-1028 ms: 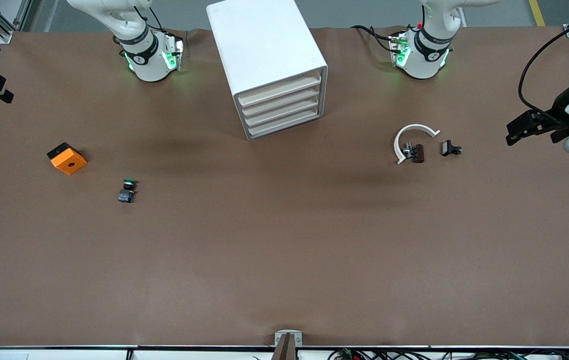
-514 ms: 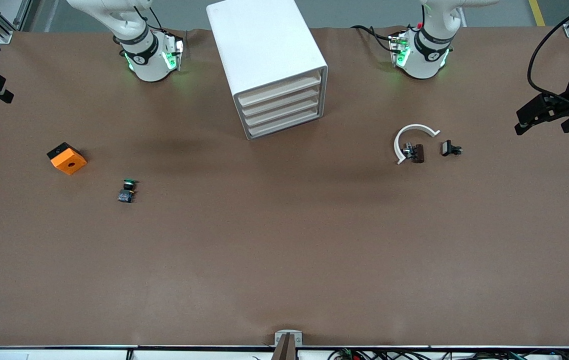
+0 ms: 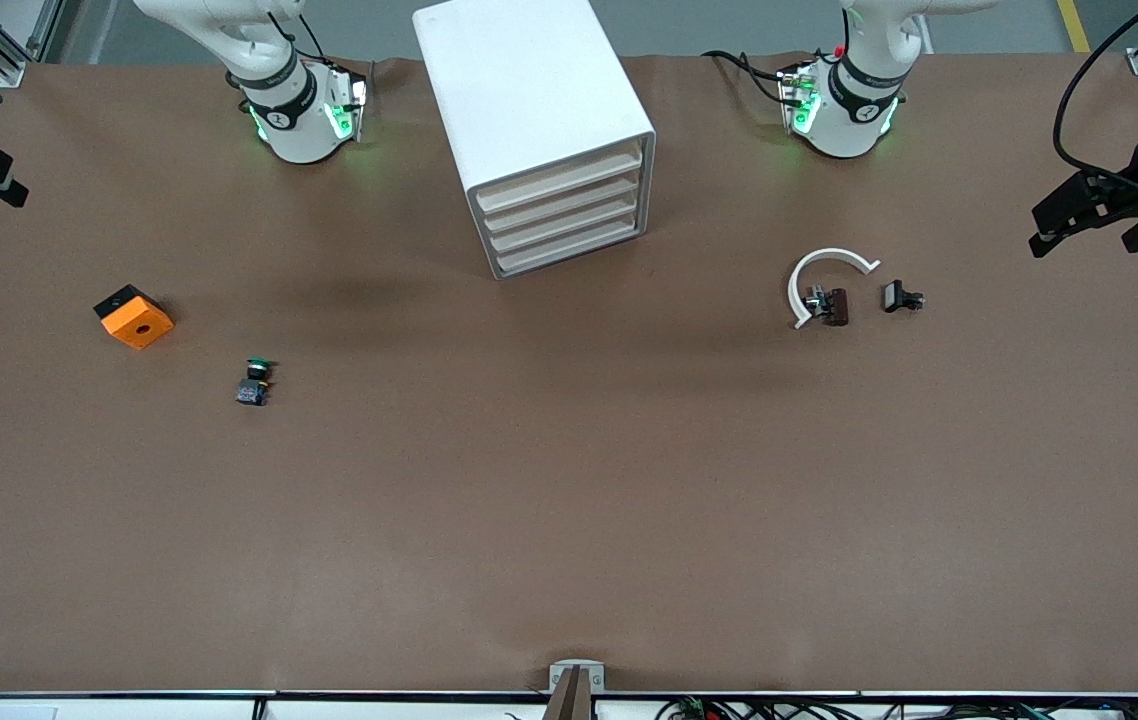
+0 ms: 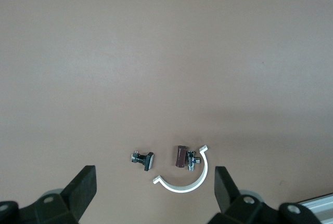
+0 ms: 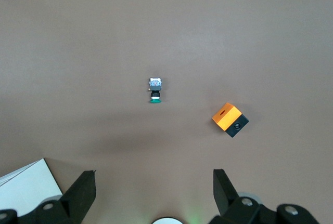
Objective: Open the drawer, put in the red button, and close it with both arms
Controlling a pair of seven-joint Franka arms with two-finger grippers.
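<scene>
Top drawer (image 3: 559, 181) shut in cabinet (image 3: 529, 110). No red button seen; only green-cap button (image 3: 254, 382) twd right arm's end. Left gripper (image 4: 155, 187) open, empty, over table edge. Right gripper (image 5: 154, 190) open, empty, high over table.

A brown table (image 3: 569, 520) is filling nearly the whole front frame. A white cabinet (image 3: 529, 110) is standing at top centre, its four drawers all shut. An orange block (image 3: 133, 316) is lying at mid-left, with a green button (image 3: 253, 382) sitting just below and to its right. At mid-right a white clip (image 3: 822, 277) is curving around a brown part (image 3: 832, 306), and a small black part (image 3: 900, 297) is resting just beside them.
</scene>
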